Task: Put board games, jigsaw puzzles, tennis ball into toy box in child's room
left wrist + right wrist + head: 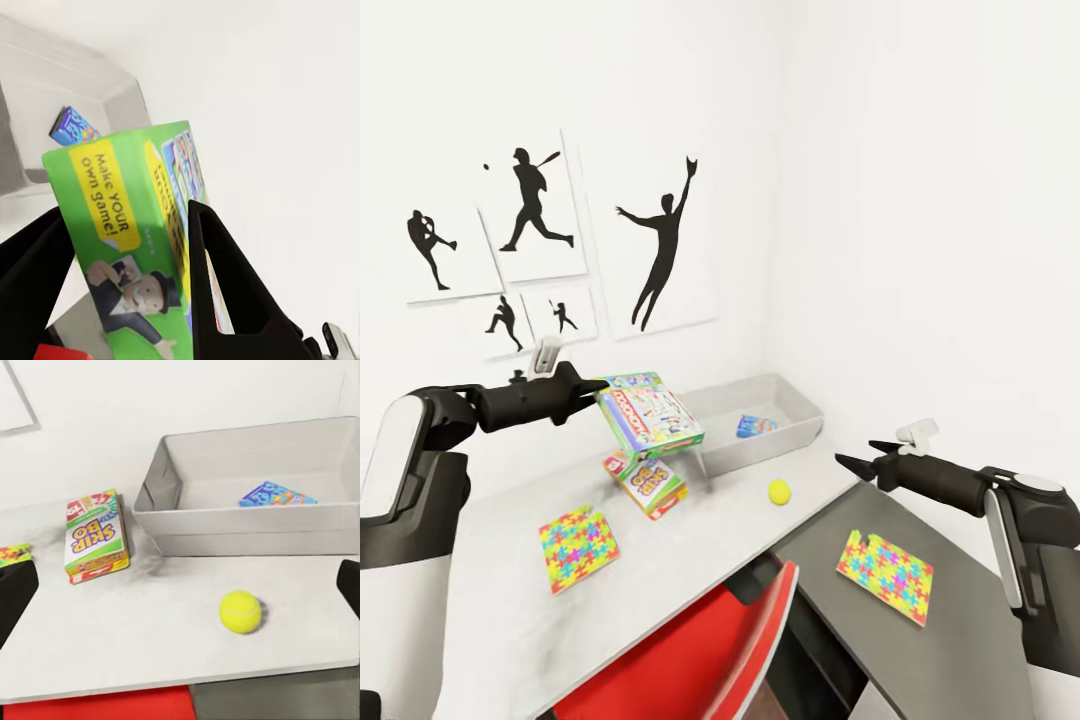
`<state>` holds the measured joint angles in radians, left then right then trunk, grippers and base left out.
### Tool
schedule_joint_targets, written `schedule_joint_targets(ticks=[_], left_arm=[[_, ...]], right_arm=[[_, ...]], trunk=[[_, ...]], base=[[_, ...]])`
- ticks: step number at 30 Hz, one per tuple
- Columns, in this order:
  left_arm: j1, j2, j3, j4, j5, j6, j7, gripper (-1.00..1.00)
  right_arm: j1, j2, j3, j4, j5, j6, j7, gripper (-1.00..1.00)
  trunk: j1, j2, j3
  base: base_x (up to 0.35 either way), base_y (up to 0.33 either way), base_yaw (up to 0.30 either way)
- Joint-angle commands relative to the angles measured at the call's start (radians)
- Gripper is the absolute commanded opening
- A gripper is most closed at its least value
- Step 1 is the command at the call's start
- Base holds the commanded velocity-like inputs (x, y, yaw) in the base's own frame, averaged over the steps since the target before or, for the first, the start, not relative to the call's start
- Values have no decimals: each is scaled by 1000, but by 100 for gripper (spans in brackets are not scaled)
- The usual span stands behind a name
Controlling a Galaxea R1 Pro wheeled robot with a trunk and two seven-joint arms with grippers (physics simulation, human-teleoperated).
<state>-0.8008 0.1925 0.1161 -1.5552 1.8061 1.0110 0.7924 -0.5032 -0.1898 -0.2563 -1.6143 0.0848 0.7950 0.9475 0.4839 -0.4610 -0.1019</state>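
The left gripper (598,388) is clamped on the green-white board game (650,412), lifted above the table (500,620) just before the toy box (800,408) with the blue game (756,426) inside, while the right gripper (852,463), jaws apart, hovers near the tennis ball (779,491).

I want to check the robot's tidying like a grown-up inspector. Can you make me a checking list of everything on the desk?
Surface: pale grey table, lower dark corner section.
Job's things: small blue game inside toy box; green game held above the table; SKIP BO box, tennis ball, two puzzles outside it.
Clutter: nothing seen.
Grippers: left gripper shut on green game; right gripper open, empty.
Cables: nothing seen.
Surroundings: red chair, wall silhouettes.
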Motion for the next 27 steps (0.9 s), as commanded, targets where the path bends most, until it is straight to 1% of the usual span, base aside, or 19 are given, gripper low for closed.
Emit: schedule_joint_targets(ticks=[1, 2, 4, 8, 11, 14, 20, 25, 27], left_arm=[[-3, -4, 0, 4, 9, 2, 10, -100], [-5, -8, -2, 12, 8, 2, 11, -100], [-8, -21, -18, 29, -11, 2, 10, -100], [-9, -32, -28, 38, -29, 1, 10, -100], [-8, -35, -31, 42, -35, 1, 10, -100], [-7, -35, -25, 46, -36, 1, 7, -100], [-2, -25, -16, 46, -35, 1, 2, -100], [8, -22, 5, 47, -34, 2, 1, -100], [14, -16, 11, 47, -33, 3, 2, -100]], right_arm=[[-1, -1, -2, -1, 9, 3, 10, 100], [-1, -2, -2, -1, 9, 2, 11, 100], [-1, -6, -3, -1, 9, -1, 14, 100], [-1, -8, -3, -1, 9, -6, 17, 100], [0, -8, -4, -1, 8, -6, 18, 100], [-2, -9, -6, -2, 7, 0, 19, 100], [-2, -6, -7, -1, 7, 2, 18, 100], [-2, -5, -7, -1, 7, 3, 18, 100], [-2, -6, -6, -1, 7, 4, 18, 100]], trunk=[[1, -2, -2], [1, -2, -2], [1, -2, -2], [1, -2, -2], [1, -2, -2], [1, -2, -3], [1, -2, -3], [1, -2, -3], [1, -2, -3]], base=[[50, 23, 72], [138, 15, 46], [235, -29, 24], [297, -78, 10], [252, -77, 0], [34, -11, -223], [5, -2, -281], [1, 0, -291], [0, 0, -294]])
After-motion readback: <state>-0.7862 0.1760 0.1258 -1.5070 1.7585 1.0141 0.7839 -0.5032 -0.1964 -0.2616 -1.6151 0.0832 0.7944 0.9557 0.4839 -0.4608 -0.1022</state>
